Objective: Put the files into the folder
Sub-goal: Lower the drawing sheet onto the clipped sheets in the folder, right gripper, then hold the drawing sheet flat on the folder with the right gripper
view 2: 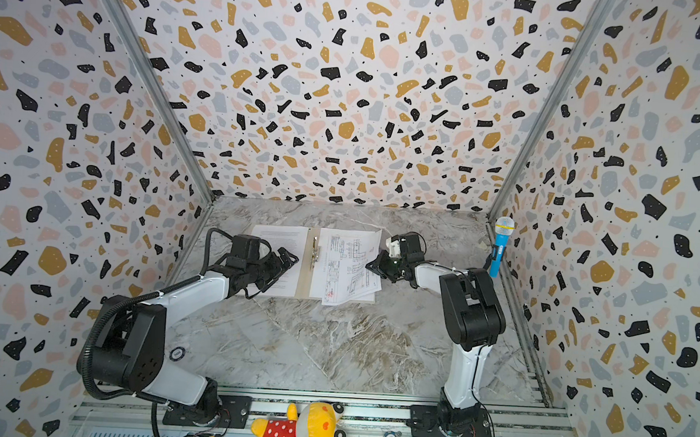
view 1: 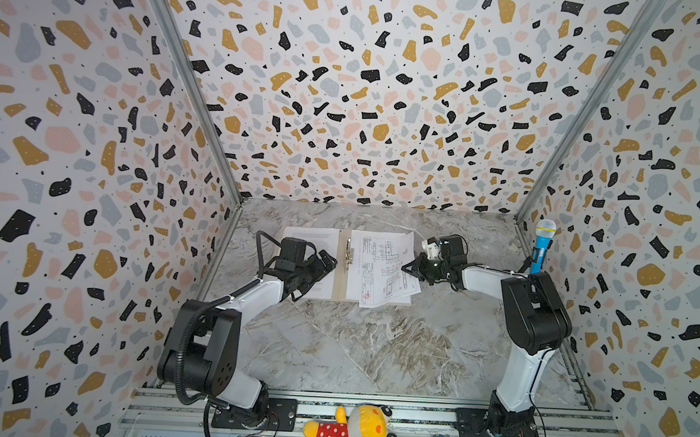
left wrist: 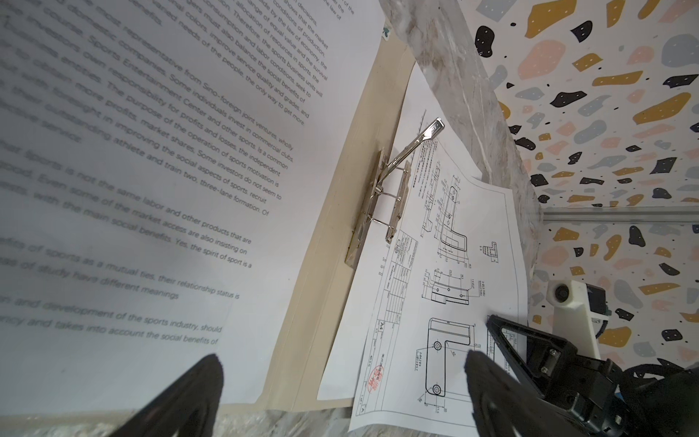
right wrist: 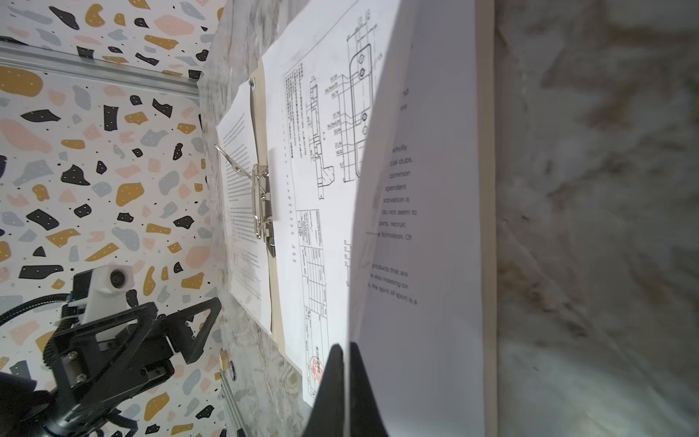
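Now right end effector (view 1: 405, 268) pinches drawing sheet (view 1: 378, 273) edge over folder (view 1: 340, 287).

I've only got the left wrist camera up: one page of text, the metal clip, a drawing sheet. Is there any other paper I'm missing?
Observer: Yes, a second text sheet lies in the right half of the folder, partly under the drawing sheet.
Operator: And the other arm?
Observer: The right gripper is shut on the drawing sheet's right edge.
Operator: Anything else around?
Observer: A blue microphone stands upright by the right wall.
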`<action>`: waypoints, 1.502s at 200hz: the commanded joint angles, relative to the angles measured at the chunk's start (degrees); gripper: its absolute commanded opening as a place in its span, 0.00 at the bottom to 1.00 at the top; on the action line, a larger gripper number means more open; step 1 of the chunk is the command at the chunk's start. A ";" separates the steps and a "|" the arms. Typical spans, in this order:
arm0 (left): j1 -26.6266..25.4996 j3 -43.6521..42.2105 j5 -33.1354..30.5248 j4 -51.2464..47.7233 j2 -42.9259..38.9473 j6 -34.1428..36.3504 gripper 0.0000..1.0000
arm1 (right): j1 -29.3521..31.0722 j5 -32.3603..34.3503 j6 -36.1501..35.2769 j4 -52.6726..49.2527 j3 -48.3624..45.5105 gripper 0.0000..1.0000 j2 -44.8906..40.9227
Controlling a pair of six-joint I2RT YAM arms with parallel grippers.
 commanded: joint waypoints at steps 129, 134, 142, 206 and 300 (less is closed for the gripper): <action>0.50 -1.51 1.33 2.71 0.91 0.57 1.00 | 3.77 2.67 5.81 8.84 1.60 0.02 3.36; 0.50 -1.50 1.41 2.75 1.00 0.57 1.00 | 3.80 2.67 5.85 8.88 1.60 0.02 3.56; 0.50 -1.45 1.44 2.76 1.16 0.57 1.00 | 3.86 2.89 6.03 8.66 1.60 0.02 3.54; 0.50 -1.94 1.41 3.32 1.02 0.31 1.00 | 4.21 3.93 7.22 8.78 1.68 0.02 3.91; 0.50 -2.82 1.27 3.23 0.27 0.39 1.00 | 4.56 4.73 7.80 9.05 1.44 0.02 4.18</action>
